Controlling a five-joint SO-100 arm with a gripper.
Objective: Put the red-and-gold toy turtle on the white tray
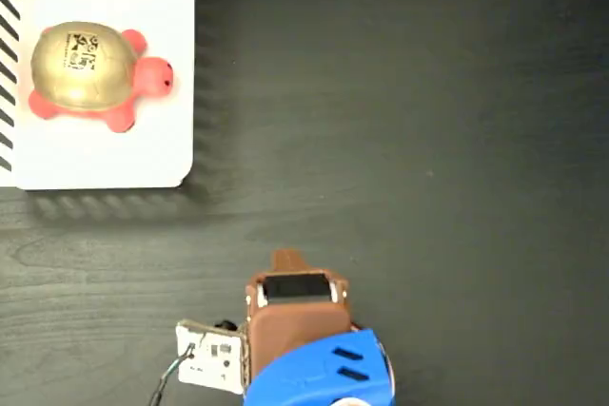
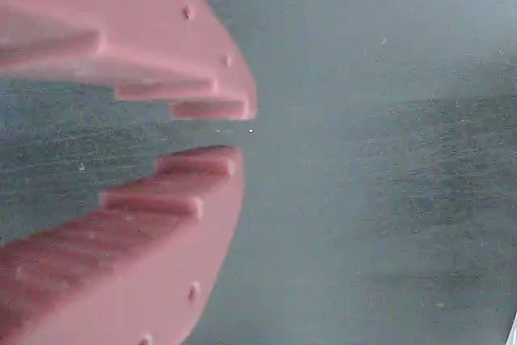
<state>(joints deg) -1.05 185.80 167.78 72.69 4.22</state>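
Note:
The red-and-gold toy turtle (image 1: 90, 68) lies upright on the white tray (image 1: 143, 154) at the upper left of the fixed view, its coral head pointing right and the black code mark on top of its gold shell. My gripper (image 1: 285, 260) is folded back at the bottom centre, far from the tray and below and to the right of it. In the wrist view my gripper (image 2: 241, 132) has its pink stepped fingers (image 2: 145, 232) nearly together, only a thin slit at the tips, with nothing between them and only dark table beneath. The turtle and tray are out of the wrist view.
The dark wood-grain table (image 1: 409, 121) stretches to the right of the tray and across the middle. The arm's brown and blue body (image 1: 304, 349), with a small white board and wires on its left, fills the bottom centre.

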